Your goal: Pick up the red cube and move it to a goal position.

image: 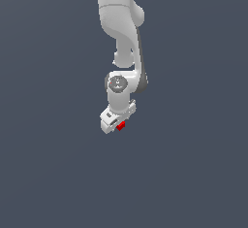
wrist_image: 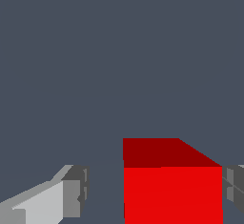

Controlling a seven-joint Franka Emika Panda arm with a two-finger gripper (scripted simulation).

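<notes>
The red cube is a tiny bright red block that peeks out beneath the white gripper in the exterior view. In the wrist view the red cube sits between the two fingers of the gripper. One grey fingertip is right against the cube's side. The other fingertip stands apart from it with a clear gap. The gripper is open around the cube. The fingers themselves are hidden by the hand in the exterior view.
The white arm reaches down from the top of the exterior view. A plain dark grey surface fills everything around it. No goal marker shows.
</notes>
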